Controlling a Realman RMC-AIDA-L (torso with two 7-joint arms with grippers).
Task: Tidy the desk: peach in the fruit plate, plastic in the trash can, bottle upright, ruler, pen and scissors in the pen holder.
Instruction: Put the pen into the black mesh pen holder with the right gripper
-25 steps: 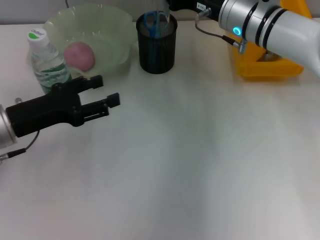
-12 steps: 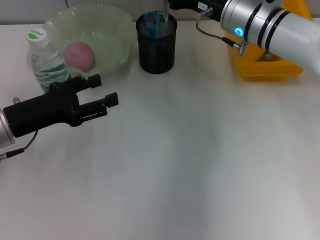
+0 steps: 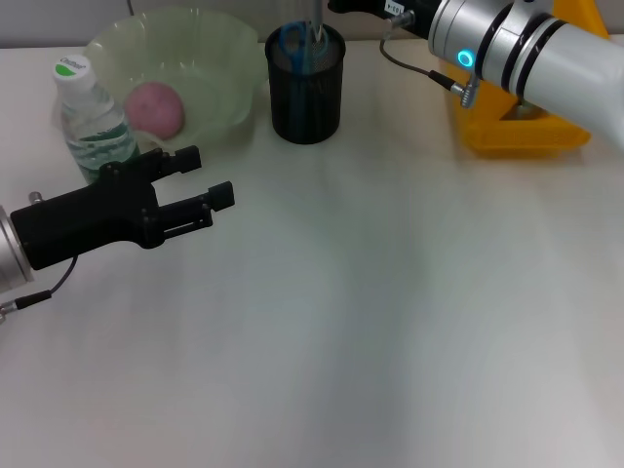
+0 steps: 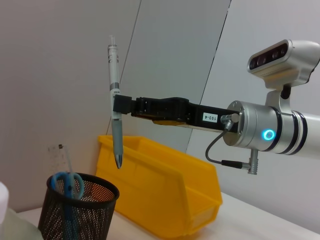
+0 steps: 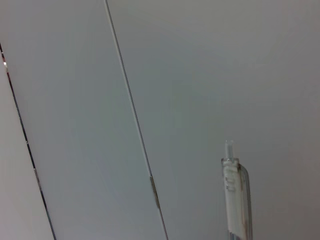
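Right gripper [image 4: 117, 105] is raised above the holder [image 3: 306, 86], jaws clamped on the pen [image 4: 114, 102] near its middle. Pen hangs upright, tip down, directly over the holder's open mouth and still clear of the rim. In the right wrist view only the pen's clear upper end shows, against a pale wall.

Holder: black mesh cup at the far side of the tabletop [image 3: 390, 312], standing upright. Blue-handled scissors [image 4: 69, 184] are inside it, handles up. A clear ruler [image 4: 59, 156] appears to stand in it too, at the back edge; the view there is poor, so that placement is not certain.

Left gripper [image 3: 200, 185] hovers low over the left part of the tabletop, jaws parted with nothing between them, pointing toward the middle.

Bottle [image 3: 91, 119] stands upright at the far left, green-marked white cap on, just beside the plate [image 3: 219, 58]. The plate is a pale green bowl-like dish, left of the holder. Peach [image 3: 156, 107] lies inside it, toward the bottle side.

Yellow bin [image 3: 526, 132] sits at the far right, partly hidden by the right arm. Its contents cannot be seen.
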